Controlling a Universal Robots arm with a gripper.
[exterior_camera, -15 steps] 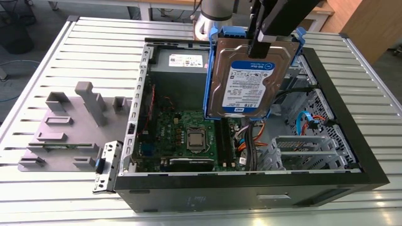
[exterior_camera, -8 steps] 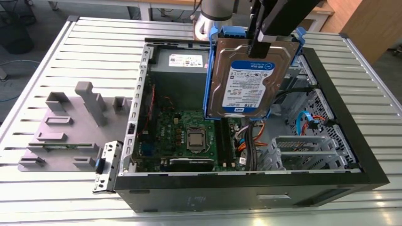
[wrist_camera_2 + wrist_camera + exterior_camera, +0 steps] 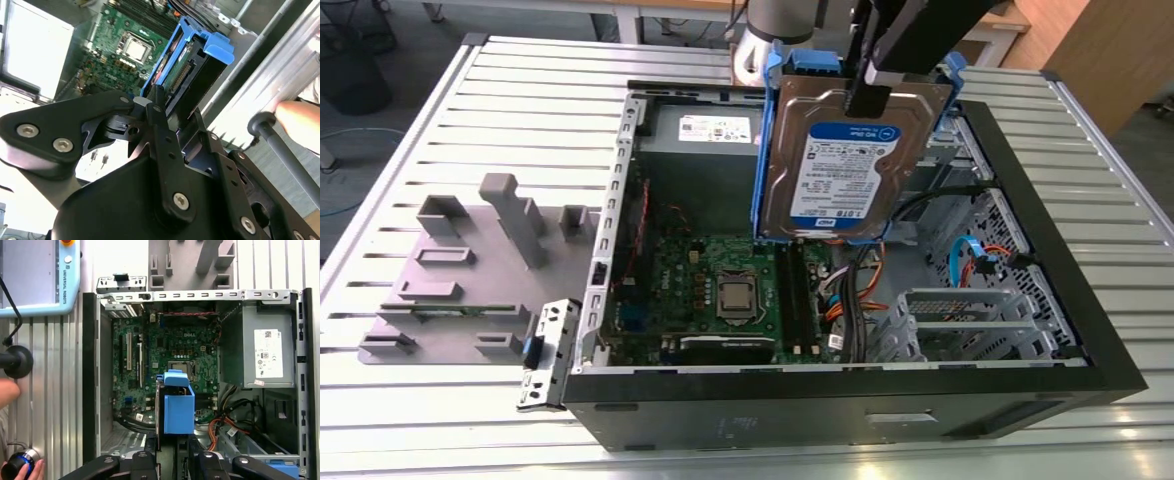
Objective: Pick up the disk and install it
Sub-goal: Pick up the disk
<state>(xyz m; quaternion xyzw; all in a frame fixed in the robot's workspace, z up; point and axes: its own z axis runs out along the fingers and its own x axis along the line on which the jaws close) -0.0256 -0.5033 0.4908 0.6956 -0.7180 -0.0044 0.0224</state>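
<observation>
— Slatted metal table (image 3: 454, 420), with the open computer case (image 3: 854, 410) lying on its side across the middle. How far along is the job?

— The pick-up is done and the install is not. The gripper (image 3: 870, 100) is clamped on the upper edge of the disk (image 3: 847, 165) and holds it upright, label facing out, clear of everything below.

— Where does it hang?

— Above the case's interior, near the middle and well away from the power supply (image 3: 707, 135). In the first wrist view its blue carrier (image 3: 178, 412) shows end-on over the board.

— What is in the case?

— The motherboard (image 3: 720, 290) lies on the floor, and the grey power supply sits in a far corner. Orange and black cables (image 3: 854, 290) run beside the board. A silver cage (image 3: 974, 320) stands in the near corner. It is probably the drive bay and looks unoccupied, though I can't be sure from here.

— And outside it?

— A grey fixture tray (image 3: 454, 290) lies beside the case, toward the table's edge on the exterior view's left. A person's hand (image 3: 7, 395) rests at another edge.
</observation>
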